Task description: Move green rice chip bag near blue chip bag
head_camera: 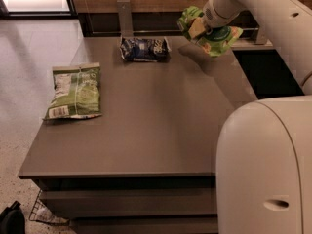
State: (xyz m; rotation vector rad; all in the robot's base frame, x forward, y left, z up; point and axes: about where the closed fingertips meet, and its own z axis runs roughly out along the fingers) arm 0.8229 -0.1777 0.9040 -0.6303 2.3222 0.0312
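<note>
The green rice chip bag [210, 33] is bright lime green and hangs in the air above the table's far right part, at my gripper [199, 27], which is opening. The blue chip bag [144, 48] is small and dark navy and lies on the table's far edge, to the left of the rice chip bag with a gap between them. My white arm [253, 4] reaches in from the upper right.
A flatter pale-green bag with a white label [75, 90] lies on the left side of the brown table [146, 130]. A grey upright post [125, 14] stands behind the blue bag. My white body [265, 165] fills the lower right. A dark gap lies right of the table.
</note>
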